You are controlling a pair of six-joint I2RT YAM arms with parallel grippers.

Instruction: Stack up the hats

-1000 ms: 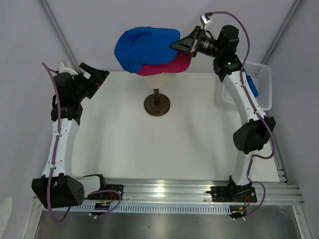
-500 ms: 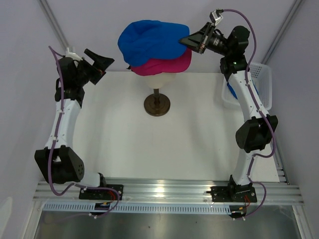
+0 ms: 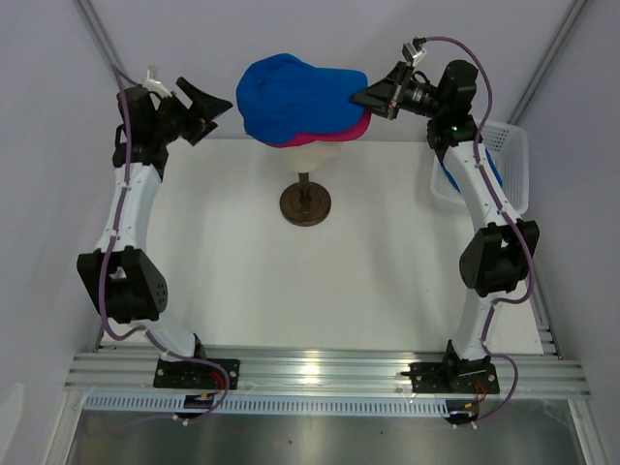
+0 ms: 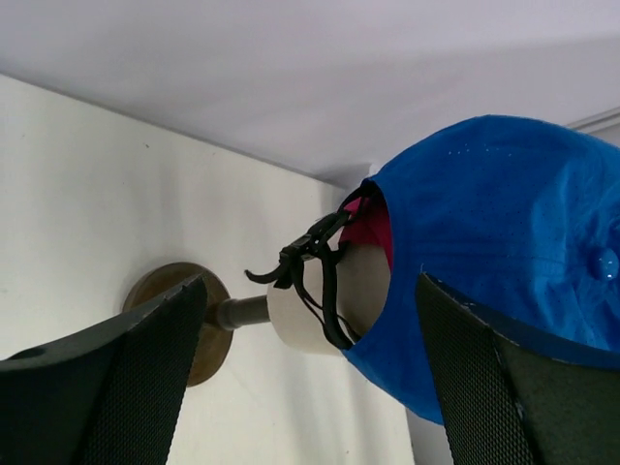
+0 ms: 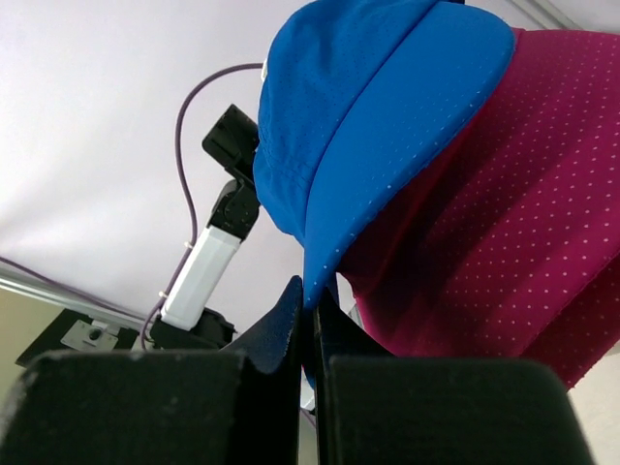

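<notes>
The royal blue cap (image 3: pixel 291 95) lies on top of the magenta-pink cap (image 3: pixel 347 132), which sits on the cream mannequin head (image 3: pixel 310 151). My right gripper (image 3: pixel 360 96) is shut on the blue cap's brim (image 5: pixel 387 145), with the pink cap (image 5: pixel 504 223) just beneath it. My left gripper (image 3: pixel 221 103) is open, raised at the blue cap's left side and apart from it. In the left wrist view the blue cap (image 4: pixel 504 223) covers the head (image 4: pixel 334 291); a black strap hangs at the cap's back opening, and the pink cap (image 4: pixel 370 225) shows inside it.
The head stands on a dark round stand (image 3: pixel 305 204) at the back middle of the white table (image 3: pixel 242 281). A white mesh basket (image 3: pixel 511 160) holding something blue stands at the back right, beside my right arm. Grey walls close the back.
The blue cap has settled further over the pink cap and head. My left arm moved forward and in towards the cap's left side. My right gripper kept hold of the brim.
</notes>
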